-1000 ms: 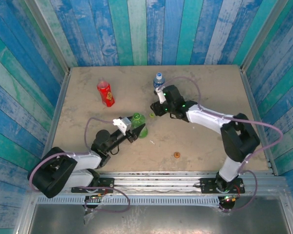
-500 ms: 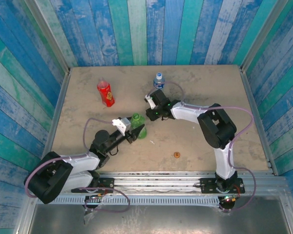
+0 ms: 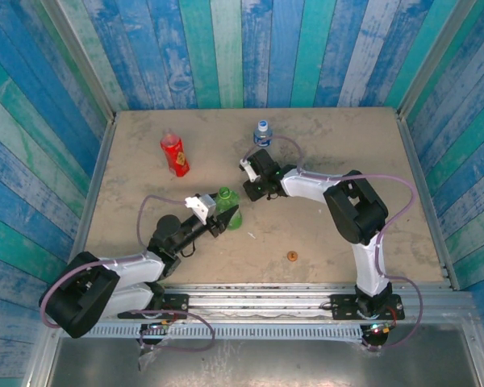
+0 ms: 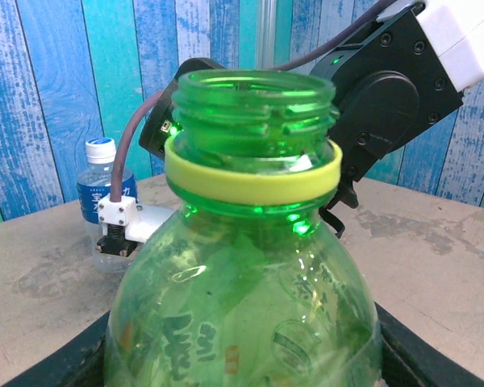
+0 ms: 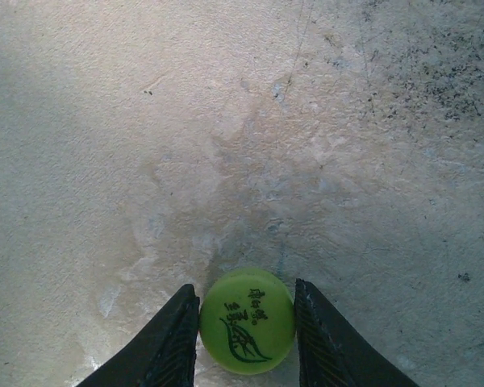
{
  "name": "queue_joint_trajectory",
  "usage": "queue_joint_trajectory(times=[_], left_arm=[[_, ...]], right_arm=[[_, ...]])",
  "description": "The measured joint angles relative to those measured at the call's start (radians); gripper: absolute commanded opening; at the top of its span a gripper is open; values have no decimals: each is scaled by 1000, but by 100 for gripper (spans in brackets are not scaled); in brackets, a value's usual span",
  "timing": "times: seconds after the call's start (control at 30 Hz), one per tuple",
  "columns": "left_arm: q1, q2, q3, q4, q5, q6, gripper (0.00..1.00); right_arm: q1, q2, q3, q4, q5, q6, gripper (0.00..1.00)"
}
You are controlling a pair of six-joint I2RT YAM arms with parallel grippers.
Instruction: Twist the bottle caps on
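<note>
Fingers of my right claw sit clenched on either side of the light green cap, touching its rim, and the cap lies flat on the desk with its printed leaf facing up. From above, that claw reaches down close to the middle of the desk, at about 2 o'clock from the green bottle. My left claw grips that bottle high on its body and holds it upright (its dark fingers edge the bottom corners of my left wrist view). The bottle's threaded mouth is open, with a yellow ring under the threads. The clear bottle stands at 12 o'clock from the desk's middle, with the white cap already sitting on it. The red bottle is at about 10 o'clock, well apart from both claws. The orange cap lies alone at about 5 o'clock, near the front edge.
</note>
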Motion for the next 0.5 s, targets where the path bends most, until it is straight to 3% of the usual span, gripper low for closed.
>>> queue_joint_trajectory(times=[0.5], left_arm=[[0,0,0,-1,8,4,61]], right_arm=[[0,0,0,-15,15,-10,36]])
